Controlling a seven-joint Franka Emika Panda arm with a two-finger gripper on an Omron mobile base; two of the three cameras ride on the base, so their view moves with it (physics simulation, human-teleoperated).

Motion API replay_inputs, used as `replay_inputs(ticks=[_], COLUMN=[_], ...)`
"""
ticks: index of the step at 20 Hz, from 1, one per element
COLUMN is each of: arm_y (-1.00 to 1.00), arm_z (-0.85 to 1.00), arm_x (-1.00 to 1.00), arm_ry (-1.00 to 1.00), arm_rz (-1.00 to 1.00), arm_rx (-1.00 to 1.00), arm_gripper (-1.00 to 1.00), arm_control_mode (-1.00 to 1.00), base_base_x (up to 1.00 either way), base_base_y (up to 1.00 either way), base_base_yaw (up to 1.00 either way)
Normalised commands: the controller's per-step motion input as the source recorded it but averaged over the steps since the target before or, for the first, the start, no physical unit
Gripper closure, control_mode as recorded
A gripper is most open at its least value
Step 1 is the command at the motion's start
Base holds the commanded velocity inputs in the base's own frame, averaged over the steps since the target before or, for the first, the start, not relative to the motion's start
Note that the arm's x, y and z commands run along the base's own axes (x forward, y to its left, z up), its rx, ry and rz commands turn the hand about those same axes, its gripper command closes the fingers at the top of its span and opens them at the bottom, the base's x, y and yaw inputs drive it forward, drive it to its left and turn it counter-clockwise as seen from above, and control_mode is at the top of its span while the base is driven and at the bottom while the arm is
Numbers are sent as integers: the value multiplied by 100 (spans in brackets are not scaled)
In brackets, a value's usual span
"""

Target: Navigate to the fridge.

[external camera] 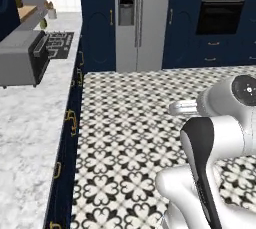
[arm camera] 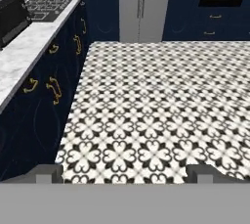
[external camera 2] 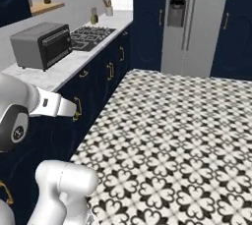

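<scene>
The fridge (external camera: pixel 141 20) stands at the far edge of the patterned floor (external camera: pixel 135 123) — between navy cabinets (external camera: pixel 97 23), the oven (external camera: pixel 222 13) to its right. The gripper (arm camera: pixel 124 171) is open, empty — tips wide apart.

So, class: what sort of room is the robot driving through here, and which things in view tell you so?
A home kitchen, rendered in simulation. The clues: a tall silver fridge, a built-in wall oven, and a marble counter carrying a toaster oven and cooktop.
</scene>
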Motion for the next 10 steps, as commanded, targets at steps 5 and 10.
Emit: replay_inputs(ticks=[5,10], arm_y=[0,0], arm_z=[0,0], arm_x=[0,0], arm_ry=[0,0], arm_rz=[0,0], arm_rx=[0,0], arm_gripper=[-100,-100], arm_control_mode=[100,100], base_base_x=[100,100], base_base_y=[-98,-87], base_base_yaw=[-2,0])
